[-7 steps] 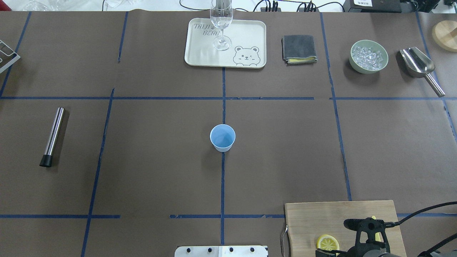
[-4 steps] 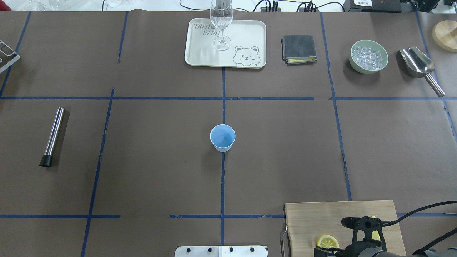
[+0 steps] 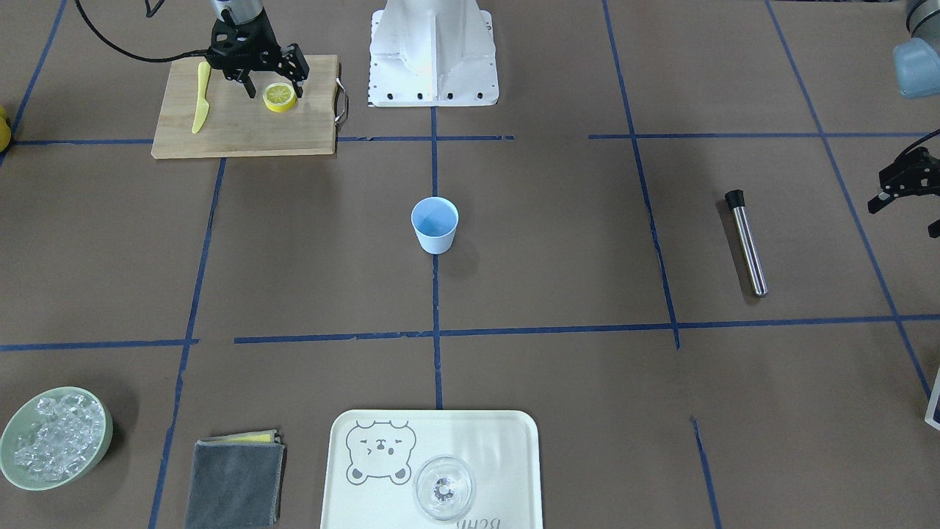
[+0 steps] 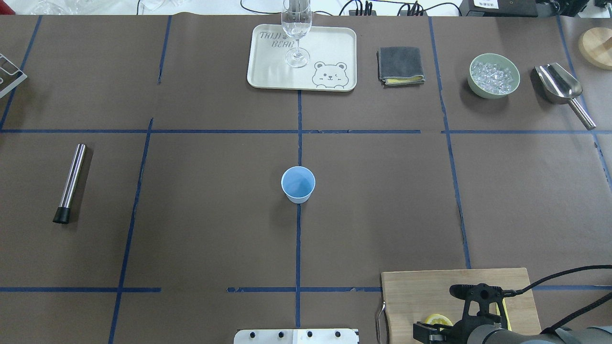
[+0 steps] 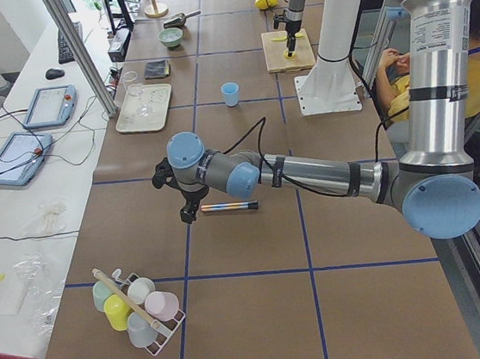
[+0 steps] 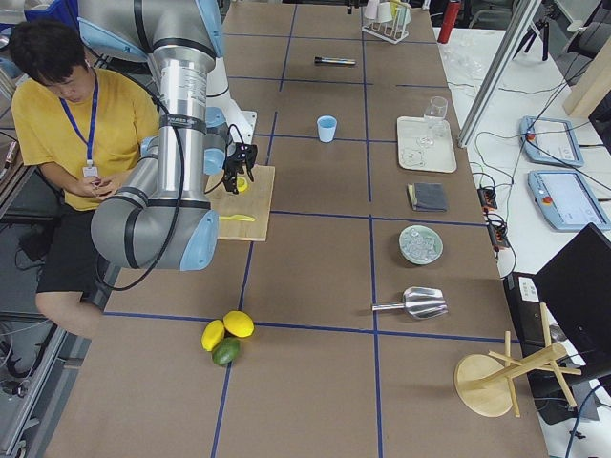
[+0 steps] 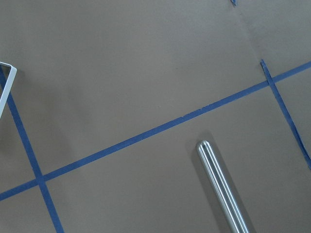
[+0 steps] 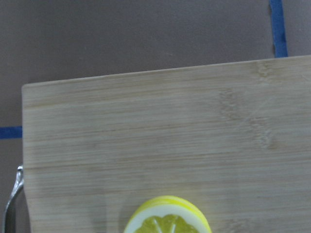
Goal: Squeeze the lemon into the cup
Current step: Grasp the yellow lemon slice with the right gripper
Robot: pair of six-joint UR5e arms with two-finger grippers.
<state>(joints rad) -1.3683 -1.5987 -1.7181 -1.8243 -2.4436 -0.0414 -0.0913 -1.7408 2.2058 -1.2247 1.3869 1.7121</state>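
The lemon (image 3: pixel 280 97), a round yellow half with its cut face up, lies on the wooden cutting board (image 3: pixel 242 139). It also shows in the right wrist view (image 8: pixel 167 218) and, partly hidden by the arm, in the overhead view (image 4: pixel 436 319). My right gripper (image 3: pixel 273 87) is open and hangs just above the lemon, one finger on each side of it. The light-blue cup (image 3: pixel 435 224) stands upright at the table's middle (image 4: pixel 298 184). My left gripper (image 3: pixel 907 195) hovers open and empty at the far side, near a metal tube (image 3: pixel 747 242).
A yellow knife (image 3: pixel 200 106) lies on the board beside the lemon. A tray (image 3: pixel 507 441) bears a clear glass (image 3: pixel 443 488). A grey cloth (image 3: pixel 233 474), a bowl of ice (image 3: pixel 55 437) and a metal scoop (image 4: pixel 562 91) sit along the far edge.
My right gripper has shifted left and closer over the lemon, which is now more hidden in the overhead view. The cup has not moved.
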